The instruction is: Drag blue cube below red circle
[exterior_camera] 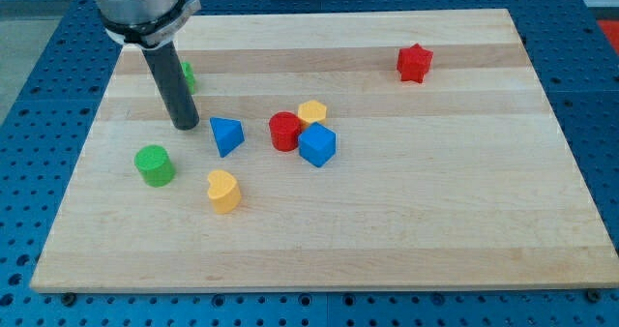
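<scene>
tip (186, 126) of dark rod down on wooden board (387, 240), toward the view's upper left. no pincer fitted to this arm, only the straight rod, so nothing to record as apart, together or clamped. rod (170, 83) rising from tip toward the view's top, slightly tilted, into a grey metal mount (135, 3) at the view's top left.

blue cube (317, 145) near board centre, touching or all but touching red circle (284, 132) on the cube's left. cube at lower right of the circle, not directly under it. yellow block (312, 112), rounded and of unclear shape, just above the cube and at the circle's upper right; all three bunched in one tight cluster, contact between yellow and the other two not clearly resolved.

blue triangular block (226, 135) between tip and cluster: just right of tip with a small gap, apart from red circle. tip well apart from blue cube, with the blue triangular block and red circle in between.

green cylinder (155, 165) below and slightly left of tip, clear of it. yellow heart-shaped block (223, 191) toward the view's bottom, below the blue triangular block, apart from all others. second green block (187, 75) partly hidden behind the rod, at its right edge; shape not determinable. red star-shaped block (414, 63) alone at the view's upper right, well apart from everything else.

blue perforated bench (590, 104) surrounding board on all visible sides.
</scene>
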